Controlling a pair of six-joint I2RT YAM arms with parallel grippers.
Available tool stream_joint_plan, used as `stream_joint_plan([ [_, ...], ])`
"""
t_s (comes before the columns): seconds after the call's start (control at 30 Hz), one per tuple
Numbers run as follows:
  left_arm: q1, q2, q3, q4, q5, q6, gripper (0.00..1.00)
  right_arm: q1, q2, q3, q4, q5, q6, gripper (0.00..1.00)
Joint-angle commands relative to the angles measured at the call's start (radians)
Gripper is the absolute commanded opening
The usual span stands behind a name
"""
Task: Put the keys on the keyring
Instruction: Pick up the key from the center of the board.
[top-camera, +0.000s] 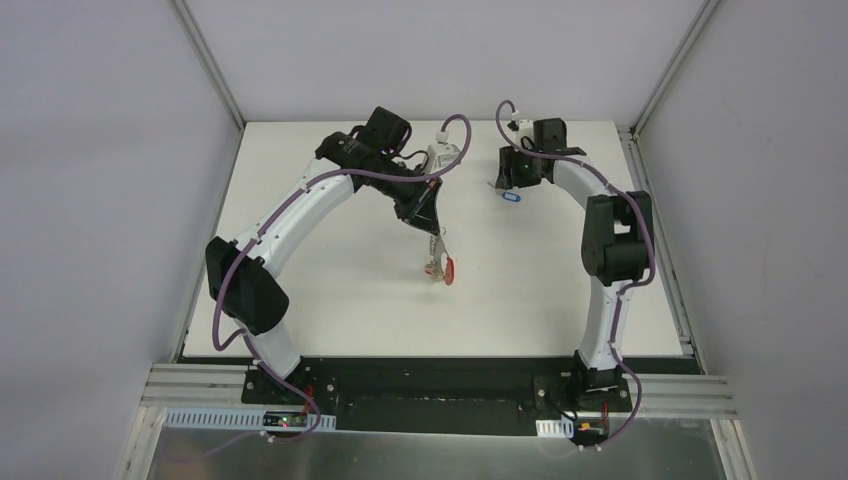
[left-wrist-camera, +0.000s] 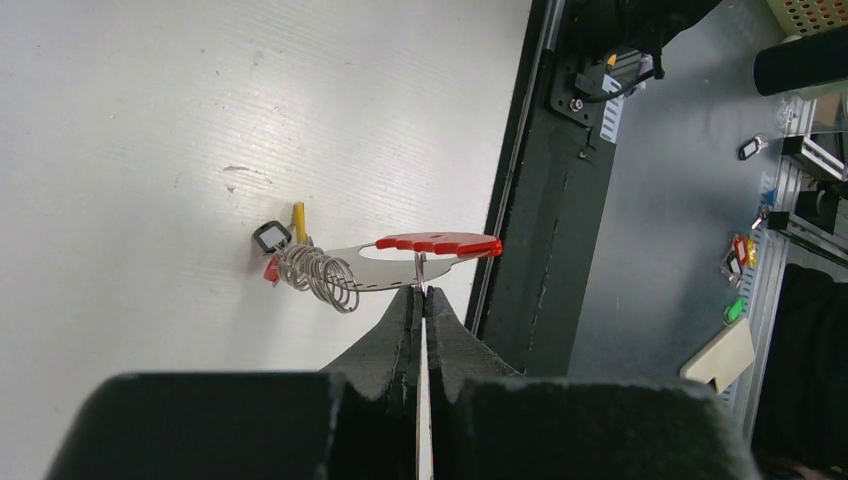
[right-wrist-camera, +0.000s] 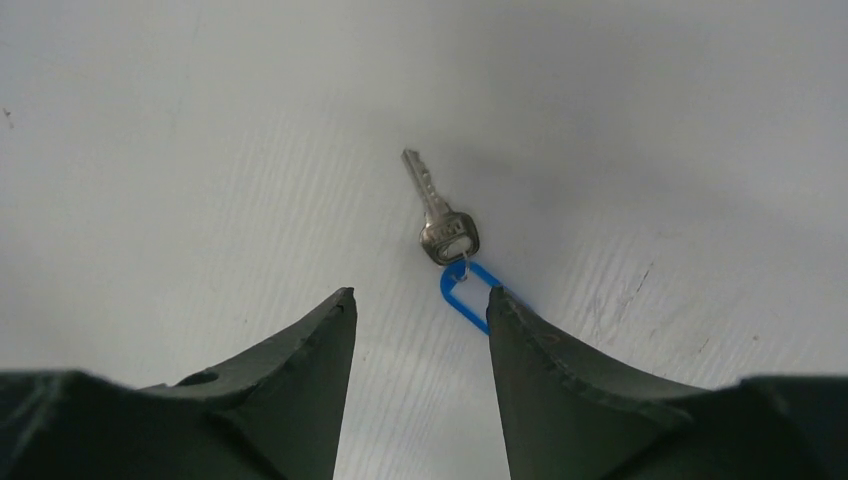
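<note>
My left gripper (top-camera: 433, 240) is shut on the keyring (top-camera: 441, 268) and holds it over the middle of the table. In the left wrist view the jaws (left-wrist-camera: 422, 292) pinch a thin metal piece of the keyring (left-wrist-camera: 372, 270), seen edge-on, with its red half (left-wrist-camera: 440, 243) on the right. Several wire rings and keys with yellow, red and dark tags (left-wrist-camera: 290, 250) hang at its grey end. My right gripper (right-wrist-camera: 420, 295) is open, low over a silver key (right-wrist-camera: 438, 212) with a blue tag (right-wrist-camera: 462, 296). The tag lies against the right fingertip (right-wrist-camera: 500, 305). This key also shows in the top view (top-camera: 511, 197).
A white box (top-camera: 440, 156) sits on the wrist of each arm. The black rail (left-wrist-camera: 535, 230) marks the table's near edge. Beyond it, more tagged keys (left-wrist-camera: 742, 252) lie off the table. Grey walls close in both sides.
</note>
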Motion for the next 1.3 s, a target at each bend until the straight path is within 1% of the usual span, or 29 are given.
stream_joint_plan([
  [0.0, 0.007, -0.017, 0.007, 0.013, 0.06, -0.006, 0.0, -0.004, 0.075, 0.137, -0.099, 0.075, 0.008, 0.52],
  [0.17, 0.007, -0.007, 0.015, 0.018, 0.075, -0.018, 0.0, -0.005, 0.137, 0.191, -0.127, 0.077, 0.017, 0.46],
  [0.23, 0.007, -0.002, 0.018, 0.018, 0.079, -0.019, 0.0, -0.005, 0.153, 0.206, -0.137, 0.076, 0.018, 0.42],
  [0.33, 0.007, 0.007, 0.021, 0.014, 0.082, -0.019, 0.0, -0.006, 0.169, 0.214, -0.147, 0.072, 0.017, 0.4],
  [0.7, 0.007, 0.027, 0.036, 0.004, 0.094, -0.016, 0.0, -0.007, 0.178, 0.179, -0.14, 0.039, 0.015, 0.36],
  [0.8, 0.007, 0.029, 0.035, 0.0, 0.094, -0.016, 0.0, -0.007, 0.18, 0.172, -0.131, 0.034, 0.016, 0.33],
  [1.0, 0.007, 0.033, 0.031, -0.006, 0.098, -0.011, 0.0, -0.007, 0.178, 0.167, -0.127, 0.028, 0.019, 0.22],
  [1.13, 0.007, 0.037, 0.035, -0.01, 0.101, -0.01, 0.0, -0.008, 0.174, 0.167, -0.126, 0.027, 0.02, 0.17],
  [1.27, 0.007, 0.041, 0.041, -0.014, 0.101, -0.008, 0.0, -0.01, 0.166, 0.169, -0.129, 0.027, 0.023, 0.16],
])
